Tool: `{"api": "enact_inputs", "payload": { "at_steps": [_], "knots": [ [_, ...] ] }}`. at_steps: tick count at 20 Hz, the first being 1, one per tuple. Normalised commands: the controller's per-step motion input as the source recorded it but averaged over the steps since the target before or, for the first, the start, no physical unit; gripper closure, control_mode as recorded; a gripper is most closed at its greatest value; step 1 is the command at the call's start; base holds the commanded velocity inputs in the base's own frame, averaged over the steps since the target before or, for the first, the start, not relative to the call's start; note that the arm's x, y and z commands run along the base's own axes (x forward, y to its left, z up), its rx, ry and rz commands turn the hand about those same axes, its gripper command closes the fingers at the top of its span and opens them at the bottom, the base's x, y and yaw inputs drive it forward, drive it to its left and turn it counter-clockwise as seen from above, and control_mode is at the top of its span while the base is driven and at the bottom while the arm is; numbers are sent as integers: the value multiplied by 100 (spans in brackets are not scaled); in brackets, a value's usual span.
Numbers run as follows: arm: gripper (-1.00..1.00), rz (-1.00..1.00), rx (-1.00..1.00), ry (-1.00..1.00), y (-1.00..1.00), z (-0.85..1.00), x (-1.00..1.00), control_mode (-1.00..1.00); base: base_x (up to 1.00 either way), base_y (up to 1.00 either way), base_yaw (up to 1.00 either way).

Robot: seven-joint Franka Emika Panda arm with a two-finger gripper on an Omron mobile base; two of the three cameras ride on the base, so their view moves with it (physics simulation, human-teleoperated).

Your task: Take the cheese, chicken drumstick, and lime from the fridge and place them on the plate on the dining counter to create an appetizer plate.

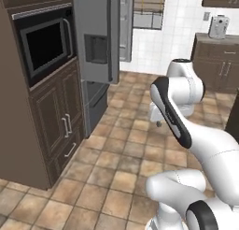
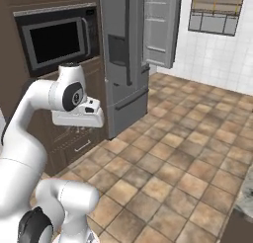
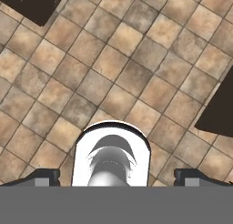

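The tall grey fridge (image 1: 95, 37) (image 2: 123, 54) stands ahead, left of centre, with its far door (image 2: 160, 24) swung open; from here I cannot see inside it. My arm is folded in front of the base and the hand (image 2: 79, 116) points down at the tiled floor. In the hand view my gripper (image 3: 119, 175) is open, its dark fingertips (image 3: 43, 176) far apart with nothing between them. A corner of the dining counter's marbled top (image 2: 245, 190) shows at the lower right. The cheese, chicken drumstick, lime and plate are out of view.
A black built-in microwave (image 1: 44, 44) sits in dark brown cabinets (image 1: 56, 117) left of the fridge. A dark counter with a small grey appliance (image 1: 218, 27) stands at the back right. Brown tiled floor (image 2: 173, 153) lies open between me and the fridge.
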Motion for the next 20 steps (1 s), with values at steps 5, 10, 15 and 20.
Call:
{"api": "enact_inputs", "payload": {
  "at_steps": [5, 10, 15, 20],
  "knots": [
    [-100, 0, 0, 0, 0, 0, 0, 100, 56, -7, -26],
    [-100, 0, 0, 0, 0, 0, 0, 100, 90, 0, -31],
    [-100, 0, 0, 0, 0, 0, 0, 100, 100, 0, -32],
    [-100, 0, 0, 0, 0, 0, 0, 100, 100, 0, -28]
  ]
}}
